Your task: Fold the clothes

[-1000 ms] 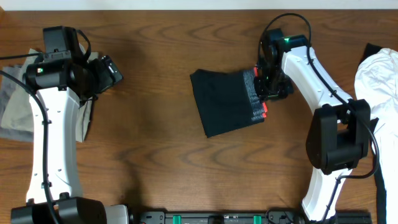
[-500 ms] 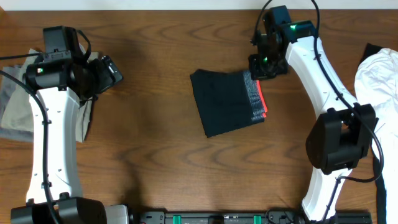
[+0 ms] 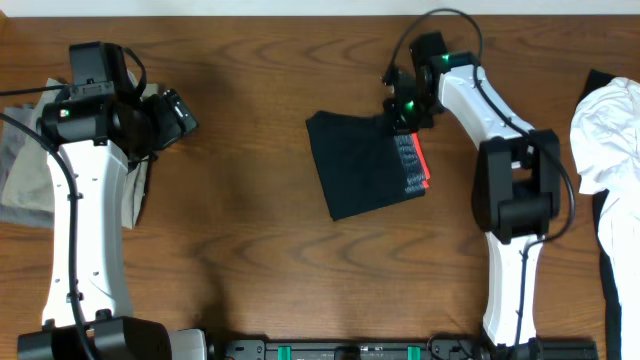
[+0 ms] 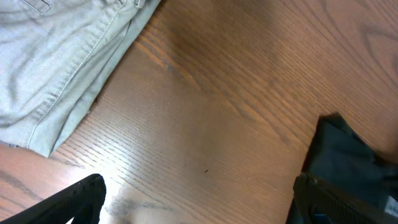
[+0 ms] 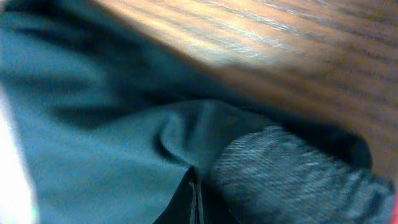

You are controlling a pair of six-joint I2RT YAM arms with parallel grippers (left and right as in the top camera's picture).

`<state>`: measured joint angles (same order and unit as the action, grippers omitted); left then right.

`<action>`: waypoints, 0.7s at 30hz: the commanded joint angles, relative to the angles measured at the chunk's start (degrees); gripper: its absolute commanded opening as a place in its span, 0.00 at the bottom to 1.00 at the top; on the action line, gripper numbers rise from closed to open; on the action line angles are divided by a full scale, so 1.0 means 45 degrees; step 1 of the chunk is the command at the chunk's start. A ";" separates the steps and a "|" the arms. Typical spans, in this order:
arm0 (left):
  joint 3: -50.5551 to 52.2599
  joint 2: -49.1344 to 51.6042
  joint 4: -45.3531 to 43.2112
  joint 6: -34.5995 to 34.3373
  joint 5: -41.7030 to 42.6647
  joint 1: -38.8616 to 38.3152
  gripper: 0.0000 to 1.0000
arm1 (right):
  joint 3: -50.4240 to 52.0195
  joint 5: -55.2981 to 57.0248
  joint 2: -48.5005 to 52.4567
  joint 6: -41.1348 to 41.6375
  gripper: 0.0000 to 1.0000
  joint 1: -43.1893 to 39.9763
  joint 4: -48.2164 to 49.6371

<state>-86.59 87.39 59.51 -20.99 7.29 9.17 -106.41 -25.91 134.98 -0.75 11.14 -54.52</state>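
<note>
The folded black pants (image 3: 360, 165) lie in the middle of the desk (image 3: 250, 230), grey waistband (image 3: 405, 165) to the right, with the right tool (image 3: 403, 110) at their upper right corner, its jaws shut, while the left tool (image 4: 199, 190) hangs spread near the khaki trousers (image 4: 56, 56).
</note>
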 commanded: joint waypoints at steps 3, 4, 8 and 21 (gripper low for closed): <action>0.0194 0.0087 0.0005 0.0078 -0.0073 0.0029 0.98 | 0.0102 0.0505 0.0661 -0.0141 0.01 -0.0806 0.0967; 0.0194 0.0087 0.0005 0.0078 -0.0073 0.0029 0.98 | 0.0073 0.0549 0.0588 -0.0131 0.01 -0.0913 0.1151; 0.0194 0.0097 0.0005 0.0078 -0.0068 0.0029 0.98 | -0.0758 0.0559 0.0141 -0.0136 0.01 -0.1224 0.0879; 0.0204 0.0641 -0.0029 0.0340 0.0597 -0.0447 0.98 | -0.3555 0.0529 -0.1540 -0.0583 0.01 -0.1127 -0.3759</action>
<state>-86.56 89.19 59.51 -20.75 7.79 8.23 -121.30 -23.51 130.06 -1.23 5.85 -69.14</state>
